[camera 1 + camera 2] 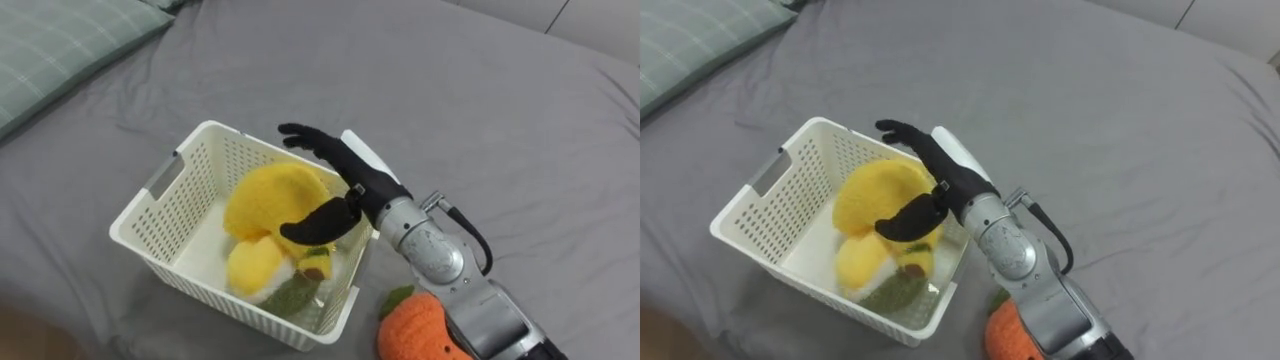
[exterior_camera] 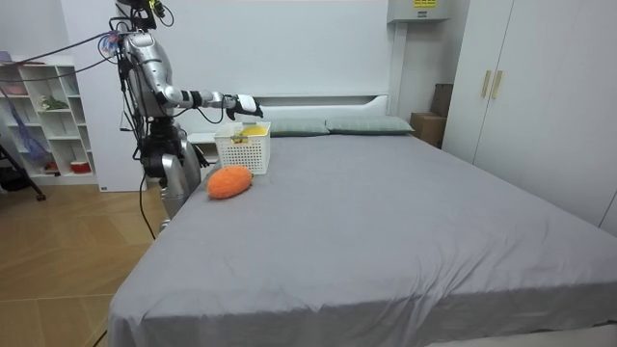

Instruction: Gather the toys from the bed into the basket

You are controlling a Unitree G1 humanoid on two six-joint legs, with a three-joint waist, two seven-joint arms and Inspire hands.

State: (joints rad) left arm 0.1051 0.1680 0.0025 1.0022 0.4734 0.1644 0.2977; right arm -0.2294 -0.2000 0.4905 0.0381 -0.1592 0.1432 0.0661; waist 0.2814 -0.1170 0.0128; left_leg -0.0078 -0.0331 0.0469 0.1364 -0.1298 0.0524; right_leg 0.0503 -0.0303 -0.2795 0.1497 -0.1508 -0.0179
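A white slatted basket [image 1: 160, 205] [image 1: 755, 190] [image 2: 242, 149] sits on the grey bed. Inside it lies a yellow plush toy [image 1: 268, 205] [image 1: 865, 200] with a green part at its near end. My right hand [image 1: 335, 180] [image 1: 930, 180] hovers open over the basket's right side, fingers stretched out above the yellow toy, thumb spread, holding nothing. An orange plush toy [image 1: 420, 328] [image 1: 1008, 335] [image 2: 229, 181] lies on the bed just below my right forearm, near the basket's near-right corner.
A green checked pillow [image 1: 55, 50] lies at the upper left of the bed. The grey sheet [image 1: 480, 110] stretches wide to the right. In the room view I stand at the bed's side by the headboard; white shelves [image 2: 43, 120] are behind me.
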